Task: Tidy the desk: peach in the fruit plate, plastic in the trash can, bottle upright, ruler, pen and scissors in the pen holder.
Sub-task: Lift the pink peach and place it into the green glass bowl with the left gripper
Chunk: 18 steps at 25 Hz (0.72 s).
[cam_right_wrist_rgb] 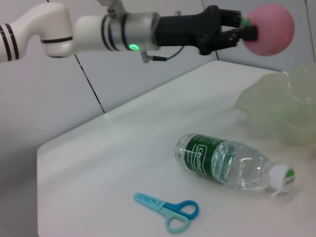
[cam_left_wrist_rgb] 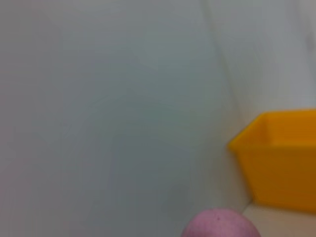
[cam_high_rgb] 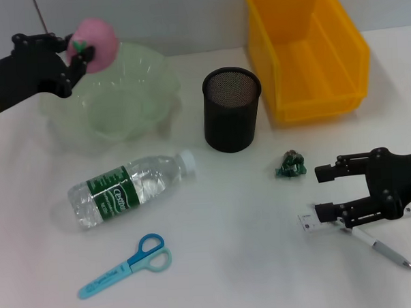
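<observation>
Left gripper (cam_high_rgb: 73, 52) clamped on round pink peach (cam_high_rgb: 95, 43), above rim of translucent green fruit plate (cam_high_rgb: 131, 96). Right gripper (cam_high_rgb: 324, 192) spread wide, well right of plate, over white-and-grey pen (cam_high_rgb: 377, 247).

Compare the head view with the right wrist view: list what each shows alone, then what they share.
Only the head view shows the yellow bin, the black mesh pen holder, the green crumpled plastic, the pen, and the right gripper open over it. Only the right wrist view shows the left arm's white forearm. Both show the left gripper holding the peach above the fruit plate, the lying bottle and the scissors.
</observation>
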Each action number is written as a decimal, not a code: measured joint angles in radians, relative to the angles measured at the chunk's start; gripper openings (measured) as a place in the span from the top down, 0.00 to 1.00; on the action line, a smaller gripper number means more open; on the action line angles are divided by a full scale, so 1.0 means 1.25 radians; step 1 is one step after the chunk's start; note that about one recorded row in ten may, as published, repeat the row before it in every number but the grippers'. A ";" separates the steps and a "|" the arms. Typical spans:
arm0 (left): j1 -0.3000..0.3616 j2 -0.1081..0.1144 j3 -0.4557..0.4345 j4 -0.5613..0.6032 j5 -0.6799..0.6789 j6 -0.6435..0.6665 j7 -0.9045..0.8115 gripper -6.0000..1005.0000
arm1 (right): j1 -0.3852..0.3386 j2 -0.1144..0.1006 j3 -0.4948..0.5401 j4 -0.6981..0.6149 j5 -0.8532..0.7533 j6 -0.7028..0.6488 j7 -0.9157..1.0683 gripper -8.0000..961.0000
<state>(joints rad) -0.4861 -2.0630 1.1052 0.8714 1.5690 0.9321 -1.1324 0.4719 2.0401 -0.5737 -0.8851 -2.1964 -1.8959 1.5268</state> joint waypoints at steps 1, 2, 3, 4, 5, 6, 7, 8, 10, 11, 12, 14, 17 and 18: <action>-0.007 0.000 0.000 -0.013 0.001 -0.023 0.010 0.70 | 0.001 0.000 0.000 0.000 0.000 0.000 0.001 0.15; -0.007 0.000 0.000 -0.013 0.001 -0.023 0.010 0.70 | 0.002 0.001 -0.001 0.000 0.000 0.000 0.003 0.15; -0.030 0.001 0.007 -0.053 0.010 -0.080 0.026 0.69 | 0.002 0.001 -0.001 -0.001 0.000 -0.001 0.004 0.15; -0.040 0.001 0.009 -0.066 0.016 -0.086 0.026 0.69 | 0.002 0.001 -0.001 -0.002 0.000 -0.001 0.005 0.15; -0.053 0.001 0.009 -0.085 0.026 -0.092 0.026 0.69 | 0.003 0.002 -0.001 -0.003 0.000 -0.001 0.006 0.15; -0.053 0.001 0.009 -0.085 0.026 -0.092 0.026 0.69 | 0.003 0.002 -0.001 -0.003 0.000 -0.001 0.006 0.15; -0.067 0.000 0.009 -0.100 0.034 -0.102 0.026 0.68 | 0.003 0.003 -0.001 -0.004 -0.001 -0.001 0.007 0.15; -0.073 0.000 0.009 -0.106 0.037 -0.108 0.025 0.68 | 0.003 0.003 -0.001 -0.004 -0.002 -0.001 0.007 0.15; -0.084 0.000 0.009 -0.115 0.041 -0.110 0.019 0.68 | 0.003 0.004 -0.001 -0.004 -0.005 -0.001 0.007 0.15; -0.084 0.000 0.009 -0.115 0.041 -0.110 0.019 0.68 | 0.003 0.004 -0.001 -0.004 -0.005 -0.001 0.007 0.15; -0.087 0.000 0.009 -0.119 0.041 -0.110 0.018 0.67 | 0.002 0.004 -0.001 -0.004 -0.006 -0.001 0.007 0.15; -0.092 0.000 0.009 -0.125 0.041 -0.112 0.017 0.67 | 0.001 0.004 -0.001 -0.004 -0.006 0.000 0.007 0.15; -0.092 0.000 0.009 -0.125 0.041 -0.113 0.017 0.55 | 0.000 0.004 0.000 -0.004 -0.005 0.005 0.007 0.15; -0.090 0.000 0.009 -0.122 0.041 -0.110 0.017 0.51 | 0.000 0.005 0.003 -0.006 -0.002 0.007 0.007 0.15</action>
<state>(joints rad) -0.5991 -2.0633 1.1164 0.7185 1.6208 0.7952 -1.1115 0.4719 2.0464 -0.5696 -0.8921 -2.1994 -1.8877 1.5356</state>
